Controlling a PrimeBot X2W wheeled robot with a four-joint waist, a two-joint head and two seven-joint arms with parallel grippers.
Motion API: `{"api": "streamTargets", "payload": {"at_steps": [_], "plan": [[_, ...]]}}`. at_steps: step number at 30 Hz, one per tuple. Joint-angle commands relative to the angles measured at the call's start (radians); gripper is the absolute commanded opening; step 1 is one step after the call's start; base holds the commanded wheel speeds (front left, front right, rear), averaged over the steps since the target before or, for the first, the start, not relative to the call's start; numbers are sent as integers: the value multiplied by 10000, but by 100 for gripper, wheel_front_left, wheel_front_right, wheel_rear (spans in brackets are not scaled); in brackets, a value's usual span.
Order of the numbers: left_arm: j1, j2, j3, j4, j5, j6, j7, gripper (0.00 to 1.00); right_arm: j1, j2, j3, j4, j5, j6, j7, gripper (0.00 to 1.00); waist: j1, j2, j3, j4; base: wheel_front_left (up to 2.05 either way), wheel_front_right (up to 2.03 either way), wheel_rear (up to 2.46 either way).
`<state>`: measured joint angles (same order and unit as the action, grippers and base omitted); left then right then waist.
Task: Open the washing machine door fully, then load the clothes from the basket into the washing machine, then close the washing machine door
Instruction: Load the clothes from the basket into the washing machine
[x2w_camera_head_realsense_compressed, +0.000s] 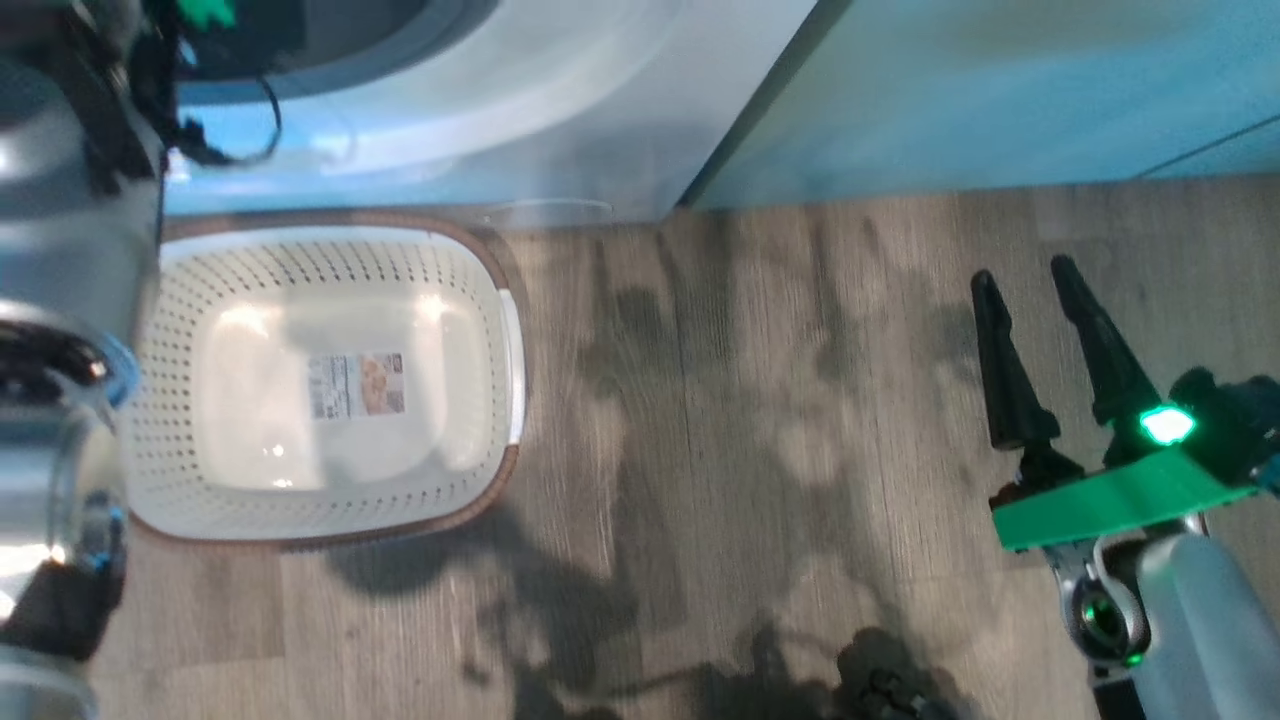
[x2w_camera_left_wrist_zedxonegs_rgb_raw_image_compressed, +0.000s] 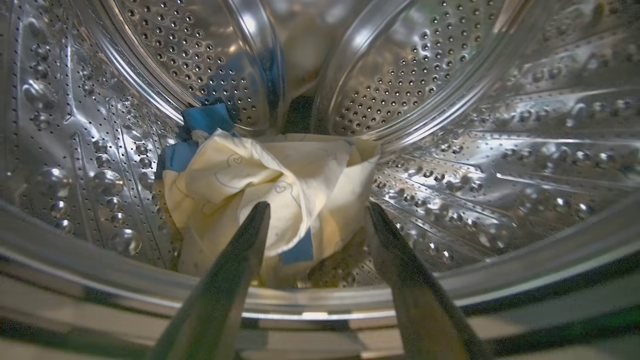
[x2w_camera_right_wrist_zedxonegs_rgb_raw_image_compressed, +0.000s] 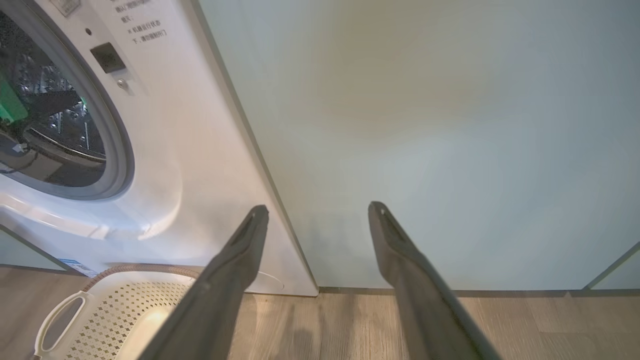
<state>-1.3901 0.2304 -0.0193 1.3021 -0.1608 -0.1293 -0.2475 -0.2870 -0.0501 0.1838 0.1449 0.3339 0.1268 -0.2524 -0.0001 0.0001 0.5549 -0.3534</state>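
In the left wrist view my left gripper (x2w_camera_left_wrist_zedxonegs_rgb_raw_image_compressed: 317, 207) is open at the mouth of the washing machine's steel drum (x2w_camera_left_wrist_zedxonegs_rgb_raw_image_compressed: 500, 150). The clothes (x2w_camera_left_wrist_zedxonegs_rgb_raw_image_compressed: 280, 180), pale yellow with blue patches, lie in a heap on the drum floor just beyond the fingertips, free of them. The cream basket (x2w_camera_head_realsense_compressed: 300, 270) stands on the floor before the washing machine (x2w_camera_head_realsense_compressed: 560, 110), with only a label on its floor. My right gripper (x2w_camera_head_realsense_compressed: 1030, 275) hangs open over the bare floor at the right, holding nothing. The washing machine door is out of view.
My left arm (x2w_camera_head_realsense_compressed: 60, 250) runs up the left edge towards the machine's opening, beside the basket. A pale green cabinet panel (x2w_camera_right_wrist_zedxonegs_rgb_raw_image_compressed: 425, 125) stands right of the machine (x2w_camera_right_wrist_zedxonegs_rgb_raw_image_compressed: 165, 125), straight ahead of my right gripper (x2w_camera_right_wrist_zedxonegs_rgb_raw_image_compressed: 318, 210). The basket's handle (x2w_camera_right_wrist_zedxonegs_rgb_raw_image_compressed: 60, 315) shows low left. The floor is wood plank (x2w_camera_head_realsense_compressed: 750, 450).
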Motion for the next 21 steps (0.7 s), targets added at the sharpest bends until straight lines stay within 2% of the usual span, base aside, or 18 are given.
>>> {"api": "streamTargets", "payload": {"at_steps": [1,6,12,16,21], "plan": [[70,291,-61,-250,-26,6,-73,100,274,-143,73,-238,-45,39,-94,100,1,-1,-343,93,0,0,0],[1191,-97,-440,-485,-409,-9,-120,100,622,-301,-19,-158,-40,39,-94,100,1,-1,-1025,283,0,0,0],[2490,-279,-1096,-1273,-1210,-11,-138,100,958,-489,-113,-116,-39,39,-94,100,1,-1,-1738,597,0,0,0],[3397,-226,-1514,-2129,-1890,-12,-140,100,1153,-575,-182,-94,-40,39,-94,100,1,-1,-2139,831,0,0,0],[4568,123,-1788,-3250,-2520,-12,-141,100,1419,-640,-237,-81,-48,39,-94,100,1,-1,-2580,1072,0,0,0]]}}
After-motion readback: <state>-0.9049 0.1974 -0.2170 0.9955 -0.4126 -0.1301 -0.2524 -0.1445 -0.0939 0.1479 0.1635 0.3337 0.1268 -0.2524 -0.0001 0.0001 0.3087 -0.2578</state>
